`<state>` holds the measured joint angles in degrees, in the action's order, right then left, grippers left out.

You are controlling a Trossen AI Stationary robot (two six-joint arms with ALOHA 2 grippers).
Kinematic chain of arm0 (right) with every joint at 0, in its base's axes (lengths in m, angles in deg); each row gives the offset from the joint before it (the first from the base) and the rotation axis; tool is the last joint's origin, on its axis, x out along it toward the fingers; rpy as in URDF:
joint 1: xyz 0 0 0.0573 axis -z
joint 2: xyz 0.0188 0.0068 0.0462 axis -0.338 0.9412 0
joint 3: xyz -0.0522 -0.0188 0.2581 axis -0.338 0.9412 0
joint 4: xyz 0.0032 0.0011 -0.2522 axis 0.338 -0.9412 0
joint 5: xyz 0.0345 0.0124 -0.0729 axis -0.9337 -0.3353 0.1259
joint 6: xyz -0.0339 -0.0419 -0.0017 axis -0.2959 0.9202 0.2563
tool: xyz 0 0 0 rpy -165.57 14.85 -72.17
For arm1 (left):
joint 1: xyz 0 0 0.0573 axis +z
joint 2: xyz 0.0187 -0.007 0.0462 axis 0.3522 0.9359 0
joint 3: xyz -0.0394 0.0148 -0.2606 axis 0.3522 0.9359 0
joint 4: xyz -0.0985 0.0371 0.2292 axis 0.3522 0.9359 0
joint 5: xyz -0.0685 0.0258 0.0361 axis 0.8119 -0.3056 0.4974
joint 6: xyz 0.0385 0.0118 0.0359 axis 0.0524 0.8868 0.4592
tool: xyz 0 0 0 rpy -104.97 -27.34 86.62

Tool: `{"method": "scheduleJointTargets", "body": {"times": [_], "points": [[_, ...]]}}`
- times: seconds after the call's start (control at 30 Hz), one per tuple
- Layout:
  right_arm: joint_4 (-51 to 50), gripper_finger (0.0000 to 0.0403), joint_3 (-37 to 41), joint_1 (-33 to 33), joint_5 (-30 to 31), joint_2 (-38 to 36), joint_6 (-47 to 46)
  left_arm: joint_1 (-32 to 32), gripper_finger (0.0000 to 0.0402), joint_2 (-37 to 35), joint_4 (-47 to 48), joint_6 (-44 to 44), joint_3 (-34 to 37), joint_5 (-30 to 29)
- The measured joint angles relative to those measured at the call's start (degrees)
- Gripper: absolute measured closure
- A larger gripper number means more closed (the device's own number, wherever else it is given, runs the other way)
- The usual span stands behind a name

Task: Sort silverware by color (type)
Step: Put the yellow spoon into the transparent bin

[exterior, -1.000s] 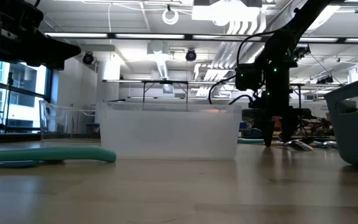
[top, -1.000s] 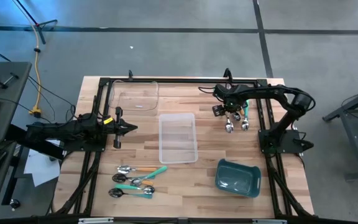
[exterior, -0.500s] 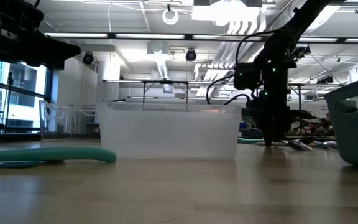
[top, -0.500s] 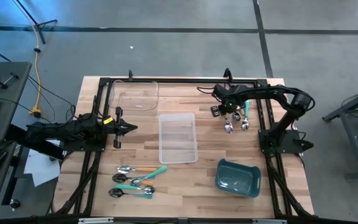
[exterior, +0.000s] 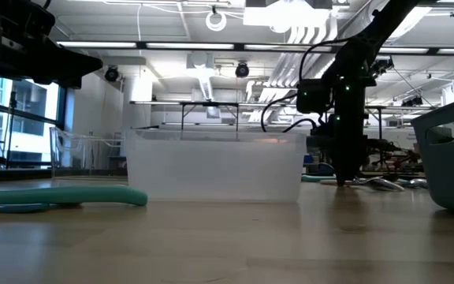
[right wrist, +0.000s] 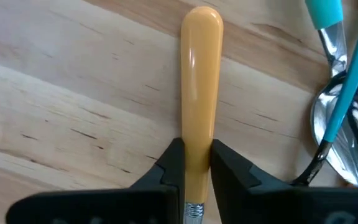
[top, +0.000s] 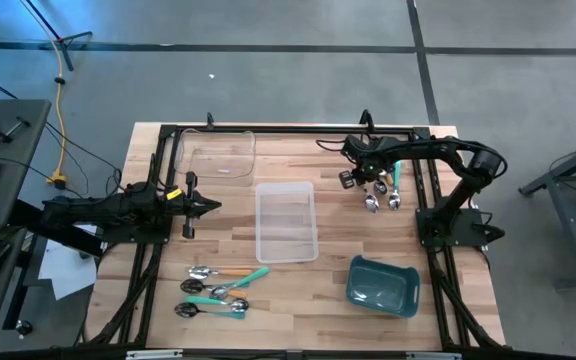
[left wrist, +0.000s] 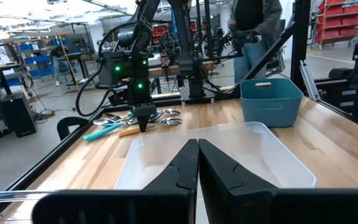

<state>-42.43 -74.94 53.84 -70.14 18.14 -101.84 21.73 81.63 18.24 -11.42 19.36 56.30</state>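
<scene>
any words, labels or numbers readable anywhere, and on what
None can be read. The spoons, the clear tray and the teal bin carry no lettering. Shelves and bins in the room behind, seen from the left wrist, are too blurred to read.

bare wood at centre right between clear tray and teal bin, spoon cluster blocking lower left

the left gripper, jaws shut, fills the bottom centre over a clear tray. upper left, the right gripper stands among spoons on the counter. a teal bin sits right.
</scene>
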Motion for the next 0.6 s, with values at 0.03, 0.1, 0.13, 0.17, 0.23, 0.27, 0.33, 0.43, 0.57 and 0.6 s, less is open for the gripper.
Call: {"method": "scheduleJointTargets", "body": {"times": [0.03, 0.1, 0.13, 0.17, 0.23, 0.27, 0.33, 0.43, 0.57, 0.6], "points": [[0.1, 0.0367, 0.0, 0.0, 0.0, -0.1, 0.9, 0.0, 0.0398, 0.0, 0.0, 0.0, 0.0, 0.0], [0.1, 0.0372, 0.1, 0.0, 0.0, -0.9, 2.2, 0.0, 0.0398, 0.0, 0.0, 0.0, 0.0, 0.0], [0.1, 0.0372, 0.3, 0.0, 0.2, -1.6, 2.3, 0.0, 0.0398, 0.0, 0.0, 0.0, 0.0, 0.0], [0.1, 0.0372, 0.4, 0.1, 0.8, -2.7, 2.4, 0.0, 0.0398, 0.0, 0.0, 0.0, 0.0, 0.0], [1.3, 0.0372, 0.4, 0.2, 1.6, -6.2, 3.3, 0.0, 0.0398, 0.0, 0.0, 0.0, 0.0, 0.0], [2.2, 0.0372, 0.2, 0.2, 2.0, -8.2, 4.0, 0.0, 0.0398, 0.0, 0.0, 0.0, 0.0, 0.0], [3.5, 0.0372, 0.2, 0.1, 1.8, -12.0, 5.7, 0.0, 0.0398, 0.0, 0.0, 0.0, 0.0, 0.0], [8.2, 0.0372, 0.2, 0.0, 0.9, -18.5, 9.1, 0.0, 0.0398, 0.0, 0.0, 0.0, 0.0, 0.0], [15.2, 0.0372, 0.2, -0.1, -2.0, -25.7, 12.8, 0.0, 0.0398, 0.0, 0.0, 0.0, 0.0, 0.0], [17.5, 0.0372, 0.2, -0.2, -2.8, -27.4, 13.6, 0.0, 0.0398, 0.0, 0.0, 0.0, 0.0, 0.0]]}}
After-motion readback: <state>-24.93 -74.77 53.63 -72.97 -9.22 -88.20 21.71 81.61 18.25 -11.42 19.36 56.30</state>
